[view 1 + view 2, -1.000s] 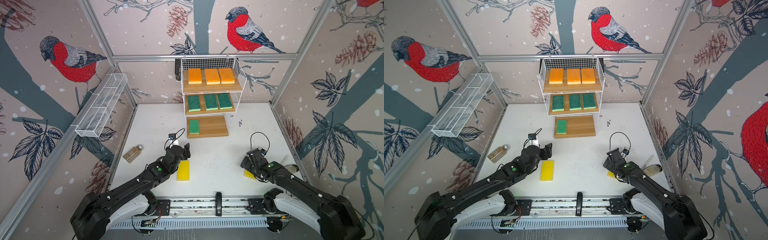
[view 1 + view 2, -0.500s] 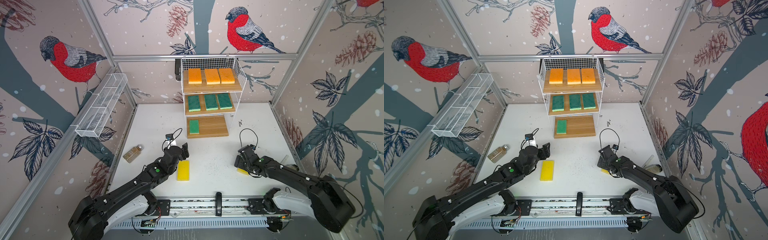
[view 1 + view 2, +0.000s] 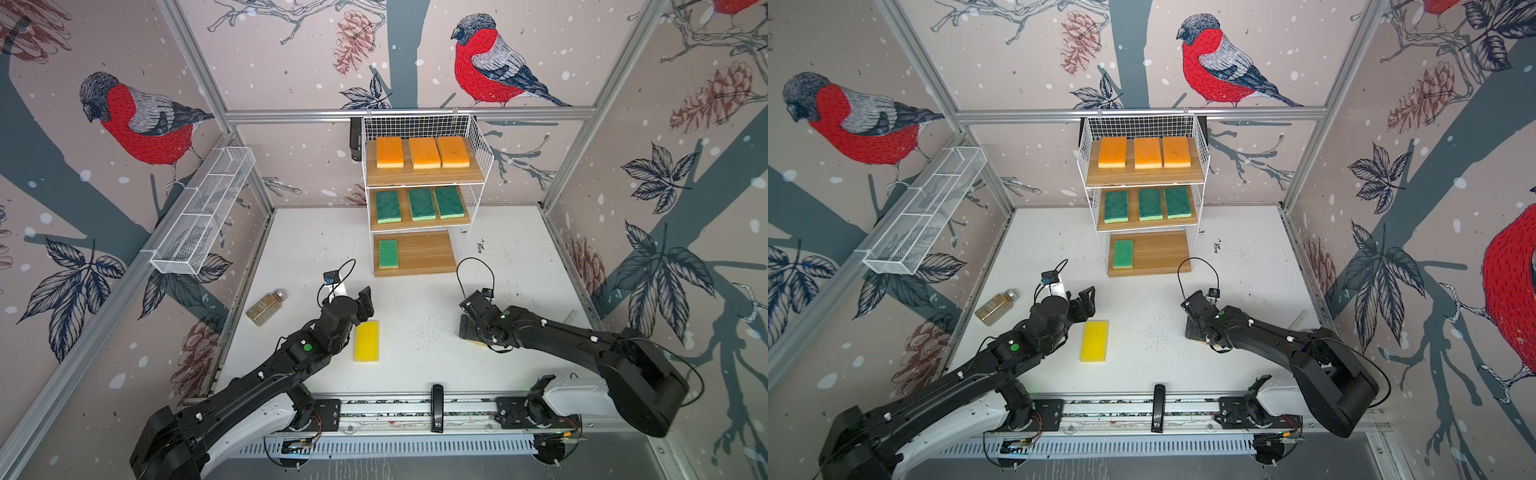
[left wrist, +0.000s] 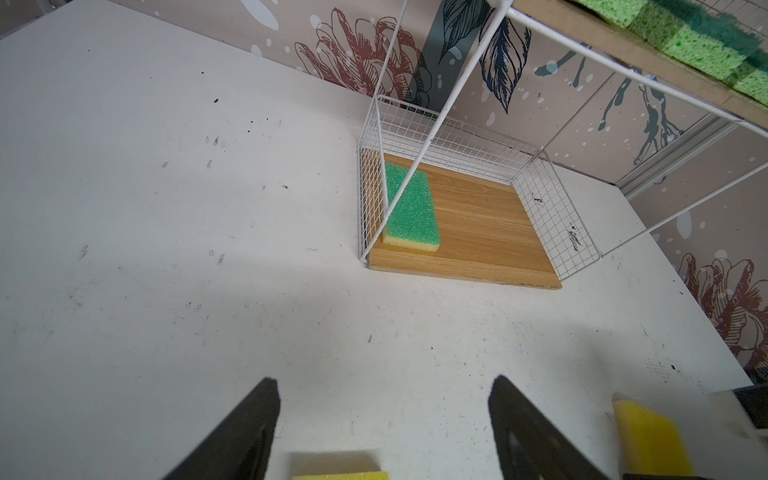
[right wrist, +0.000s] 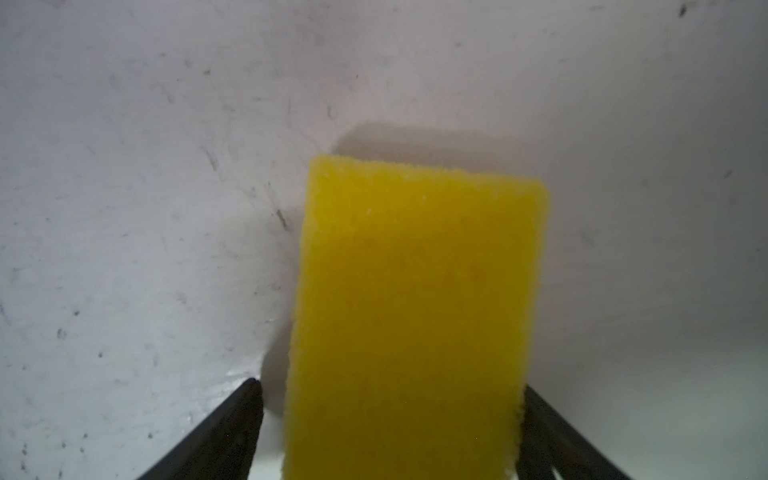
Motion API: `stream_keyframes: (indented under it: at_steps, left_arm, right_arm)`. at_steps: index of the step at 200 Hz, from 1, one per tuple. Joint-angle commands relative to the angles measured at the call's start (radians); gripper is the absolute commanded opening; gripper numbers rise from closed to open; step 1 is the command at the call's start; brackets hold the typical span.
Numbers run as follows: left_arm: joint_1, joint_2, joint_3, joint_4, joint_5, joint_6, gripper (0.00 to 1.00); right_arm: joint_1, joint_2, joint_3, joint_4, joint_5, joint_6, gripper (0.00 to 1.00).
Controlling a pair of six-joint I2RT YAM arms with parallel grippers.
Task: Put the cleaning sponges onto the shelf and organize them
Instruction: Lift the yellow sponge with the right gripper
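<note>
- My left hand (image 3: 362, 305) is released, its fingers spread with nothing gripped, just above the shelf-side end of a flat rectangular yellow foam sponge (image 3: 367, 340)
- That sponge lies flat on the white desk (image 3: 415, 299), and its long axis runs from the near edge towards the shelf
- In my left wrist view only its short end (image 4: 340, 473) shows, low between my fingers
- My right hand (image 5: 390, 386) is down over a second yellow foam sponge (image 5: 415, 311), with one finger along each long edge
- The long axis of this sponge points straight out ahead between the fingers
- A sliver of desk shows between one finger and the foam, so this hand is spread and not clenched
- In both top views the right hand hides nearly all of this sponge, and only a corner (image 3: 476, 341) peeps out
- The white wire-grid shelf with three stepped wooden boards (image 3: 419, 176) stands at the back of the desk, well apart from both hands
- Three orange sponges (image 3: 424, 152) lie side by side on the top board, with their long axes front to back
- Three green scouring sponges (image 3: 422, 203) lie the same way on the middle board
- A single green sponge (image 4: 409, 208) sits at the left end of the bottom board, also lengthwise front to back
</note>
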Motion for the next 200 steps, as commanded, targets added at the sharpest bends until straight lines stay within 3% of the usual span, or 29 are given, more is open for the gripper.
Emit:
stream_keyframes:
  at_steps: [1, 76, 139, 200]
  left_arm:
    - [0.001, 0.007, 0.002, 0.013, -0.001, -0.006, 0.8]
    - [0.002, -0.002, -0.002, 0.005, 0.021, -0.019, 0.8]
    - [0.002, 0.01, -0.01, 0.019, 0.037, -0.03, 0.8]
    - [0.003, 0.037, -0.005, 0.026, 0.044, -0.034, 0.8]
  right_arm:
    - [0.009, -0.031, -0.011, -0.047, 0.005, 0.046, 0.91]
    - [0.04, -0.08, -0.048, -0.067, 0.031, 0.112, 0.92]
    - [0.041, -0.09, -0.055, -0.081, 0.072, 0.132, 0.87]
    - [0.041, -0.116, -0.056, -0.071, 0.098, 0.12, 0.88]
